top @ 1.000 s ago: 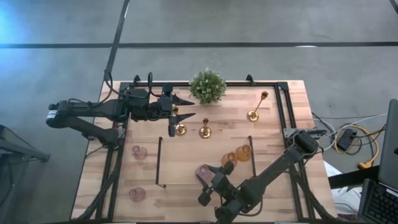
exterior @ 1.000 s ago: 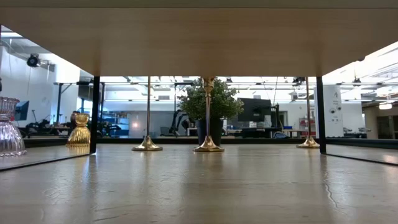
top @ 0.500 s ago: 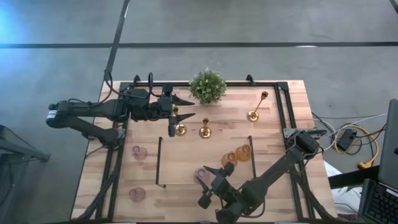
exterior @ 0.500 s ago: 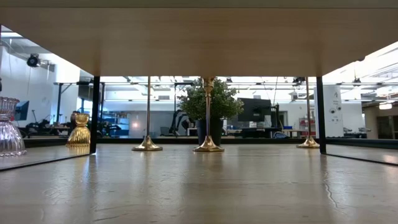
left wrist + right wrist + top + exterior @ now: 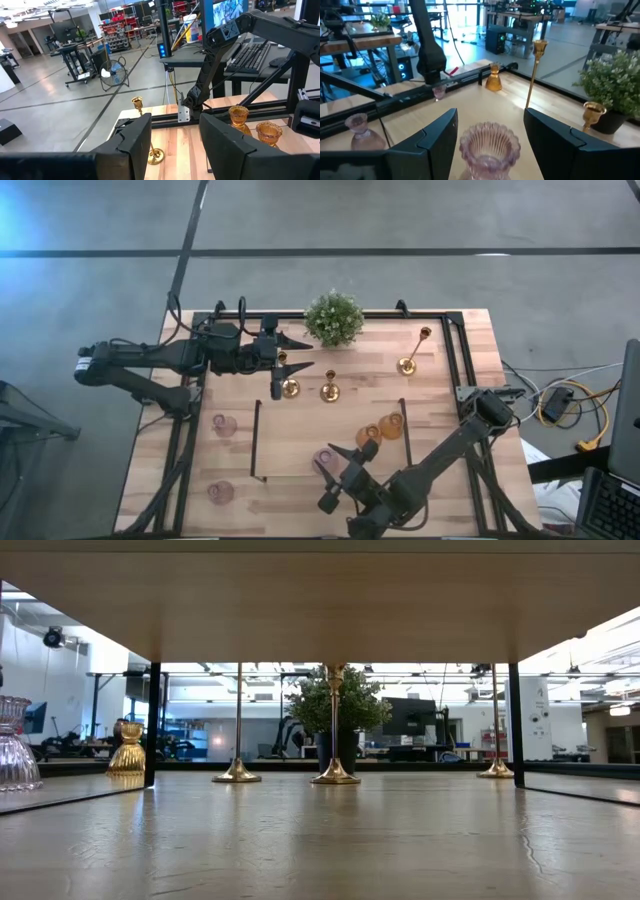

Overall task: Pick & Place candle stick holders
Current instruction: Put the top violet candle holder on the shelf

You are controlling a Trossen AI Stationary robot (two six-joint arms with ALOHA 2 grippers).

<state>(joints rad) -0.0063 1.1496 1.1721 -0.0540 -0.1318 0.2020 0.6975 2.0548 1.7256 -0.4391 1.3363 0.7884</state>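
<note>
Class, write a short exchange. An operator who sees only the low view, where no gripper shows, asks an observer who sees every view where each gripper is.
Operator: The low view shows me no gripper. Where is the right one?
Observer: The right gripper is on the table's near side, jaws open on either side of a pink ribbed glass cup.
Operator: And the left?
Observer: The left gripper is open at the far side, by the top of the leftmost slim gold brass candlestick.
</note>
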